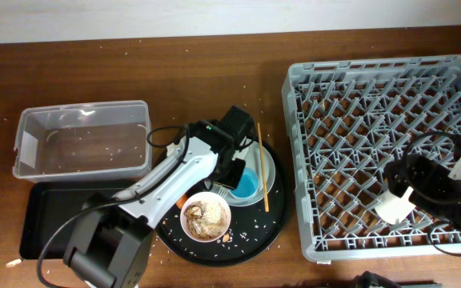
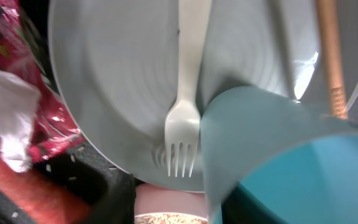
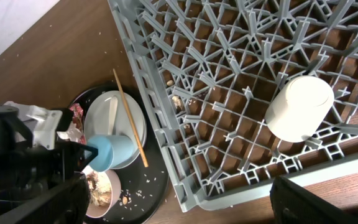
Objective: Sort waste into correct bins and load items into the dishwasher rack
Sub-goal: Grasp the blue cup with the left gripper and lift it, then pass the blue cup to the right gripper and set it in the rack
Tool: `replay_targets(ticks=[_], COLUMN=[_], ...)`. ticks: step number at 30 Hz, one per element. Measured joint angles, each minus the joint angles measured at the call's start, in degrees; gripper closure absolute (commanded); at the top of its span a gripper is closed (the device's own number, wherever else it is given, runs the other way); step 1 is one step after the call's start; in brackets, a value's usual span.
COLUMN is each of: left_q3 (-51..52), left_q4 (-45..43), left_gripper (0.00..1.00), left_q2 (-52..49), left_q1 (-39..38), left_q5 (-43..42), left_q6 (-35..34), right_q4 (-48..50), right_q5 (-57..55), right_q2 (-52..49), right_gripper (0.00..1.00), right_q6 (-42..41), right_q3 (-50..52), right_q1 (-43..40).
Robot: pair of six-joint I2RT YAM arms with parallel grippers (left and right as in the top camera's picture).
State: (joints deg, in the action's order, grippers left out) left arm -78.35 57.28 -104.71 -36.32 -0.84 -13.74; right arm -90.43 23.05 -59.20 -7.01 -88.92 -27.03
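My left gripper (image 1: pixel 234 178) is low over the round black tray, open, with its fingers (image 2: pixel 185 211) astride the rim of the small cup with blue inside (image 2: pixel 291 168). Behind the cup, the grey-green plate (image 2: pixel 117 74) carries a white fork (image 2: pixel 185 112) and a chopstick (image 2: pixel 331 56). The red wrapper (image 2: pixel 17 62), white tissue (image 2: pixel 5 118) and carrot (image 2: pixel 17 186) lie left of the plate. The white bowl (image 1: pixel 206 218) holds rice and scraps. My right gripper (image 1: pixel 410 188) is open above the dishwasher rack (image 1: pixel 310 160), next to a white cup (image 3: pixel 300 107) lying in it.
The clear tub (image 1: pixel 78 140) stands at the left with the shallow black tray (image 1: pixel 42 216) in front of it. The round black tray (image 1: pixel 250 236) has loose rice scattered on it. Rice grains also dot the table between tray and rack.
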Motion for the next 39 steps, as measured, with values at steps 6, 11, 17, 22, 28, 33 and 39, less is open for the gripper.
replay_targets(ticks=[6,11,17,22,28,33,39], left_q3=[-1.5,-7.0,-9.5,-9.5,-9.5,-9.5,-9.5], left_q4=[3.5,4.7,-4.3,-10.7,-14.3,-14.3,-14.7], left_gripper=[1.0,1.0,1.0,1.0,1.0,1.0,1.0], left_q2=[-0.7,6.7,16.4,16.2,16.3,16.7,18.1], left_q1=[0.3,5.2,17.5,17.3,14.3,13.0,12.9], left_q5=[-1.3,-9.0,-45.4,-67.1,-80.9,-82.8,-82.7], left_q6=[-0.4,1.6,8.8,10.4,11.0,11.0,11.0], right_q4=[-0.2,-1.0,-1.3,1.9,11.6,13.0,14.0], right_q5=[0.0,1.9,18.3,31.4,38.1,38.6,41.1], right_q2=[0.0,0.0,1.2,1.6,1.6,-0.2,-1.0], right_gripper=[0.08,0.13,0.2,0.2,0.2,0.25,0.32], right_q6=[0.3,3.0,11.6,17.2,18.4,17.7,18.0], right_q3=[0.0,0.0,0.0,0.0,0.1,0.1,0.1], right_q1=[0.0,0.0,6.1,15.7,23.7,23.9,29.6])
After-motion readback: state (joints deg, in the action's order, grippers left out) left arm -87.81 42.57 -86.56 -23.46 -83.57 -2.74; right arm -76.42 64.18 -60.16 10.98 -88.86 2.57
